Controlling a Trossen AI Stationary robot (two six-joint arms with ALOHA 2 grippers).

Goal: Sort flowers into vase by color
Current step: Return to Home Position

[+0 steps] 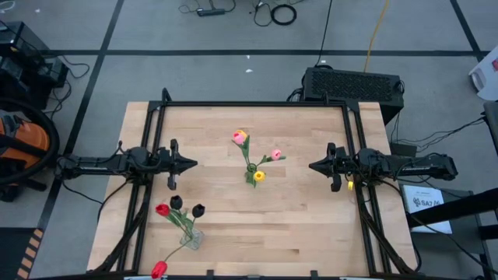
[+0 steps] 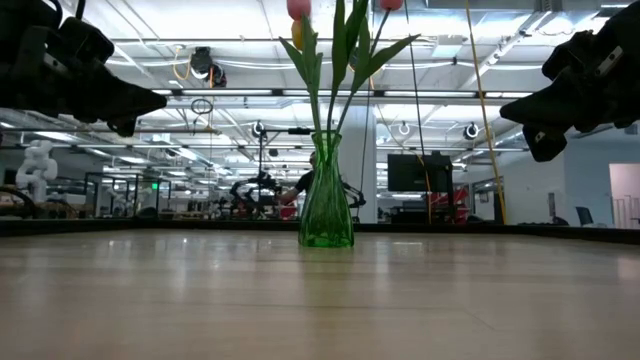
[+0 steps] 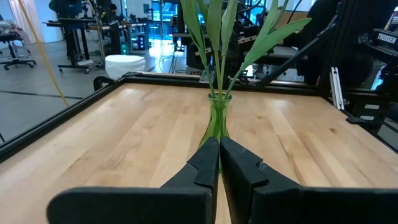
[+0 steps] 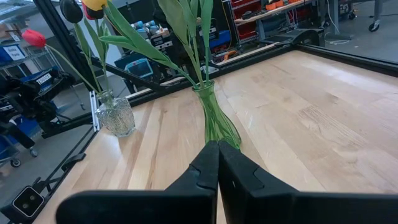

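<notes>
- Step in hand, as judged: the sorting reads as complete and this is the return to rest, since neither arm carries anything
- The left gripper (image 1: pixel 189 164) sits at mid left of the high view, above the table (image 1: pixel 311 225), tip pointing toward the centre; the left wrist view shows its two fingers pressed together on nothing
- The right gripper (image 1: pixel 313 166) sits at mid right of the high view, mirroring the other; the right wrist view shows its fingers likewise closed and empty
- The green vase (image 1: pixel 250 179) stands upright at the centre of the high view, between the two grippers and apart from both; it holds pink tulips (image 1: pixel 275 155) and yellow tulips (image 1: pixel 259 176)
- The transparent vase (image 1: pixel 191 239) stands lower left of centre and holds a red tulip (image 1: pixel 162 209) and black tulips (image 1: pixel 176 202)
- A second red head (image 1: pixel 159 269) shows at the bottom edge of the high view; its stem runs toward the transparent vase, but I cannot tell whether it is seated in that vase or lies on the wood
- No other flower is seen loose on the table
- Next move, as judged: each arm only needs to settle into its rest pose clear of the leaves; risk is low, both vases being apart from the arms
- The low red head merits a check; if loose, the left arm is the nearer and would need to open its fingers and take the stem
</notes>
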